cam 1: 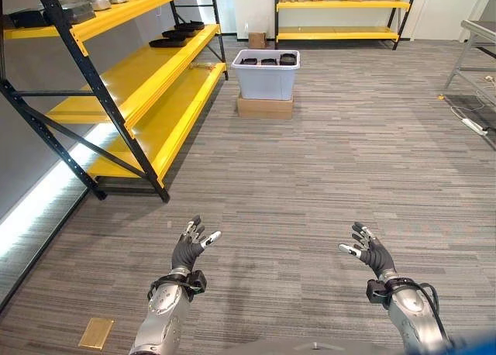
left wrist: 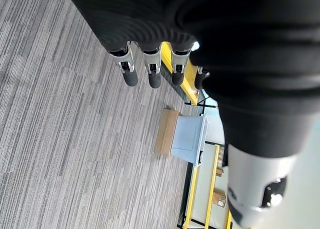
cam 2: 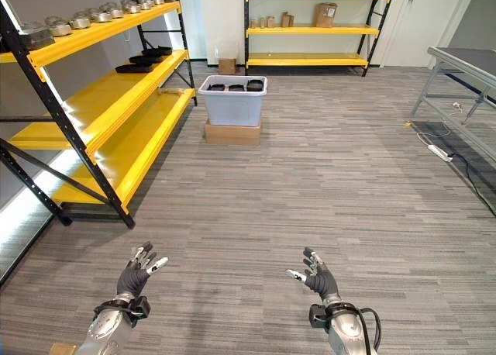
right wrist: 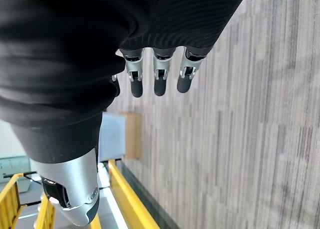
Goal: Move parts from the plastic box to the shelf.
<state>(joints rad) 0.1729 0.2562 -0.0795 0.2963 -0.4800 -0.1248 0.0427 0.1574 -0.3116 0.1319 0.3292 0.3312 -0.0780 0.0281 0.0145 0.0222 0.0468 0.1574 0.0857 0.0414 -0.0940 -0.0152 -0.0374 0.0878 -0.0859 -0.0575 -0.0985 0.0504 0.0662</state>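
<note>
I see the pale grey-blue plastic box [cam 1: 266, 74] standing upright on a flat cardboard box [cam 1: 265, 107] on the carpeted floor, just beside the far end of the yellow shelf [cam 1: 147, 91]. Dark parts [cam 1: 268, 60] lie inside at its rim. Similar dark trays [cam 1: 177, 34] rest on the shelf's middle level.

1. Our two head views look down and forward from standing height; both share the plastic box [cam 1: 266, 74] at upper centre and the yellow shelf [cam 1: 147, 76] at upper left.
2. Our left wrist view looks along its hand [left wrist: 150, 64], very close.
3. Our right wrist view does likewise, past its hand [right wrist: 157, 74], to the box.
</note>
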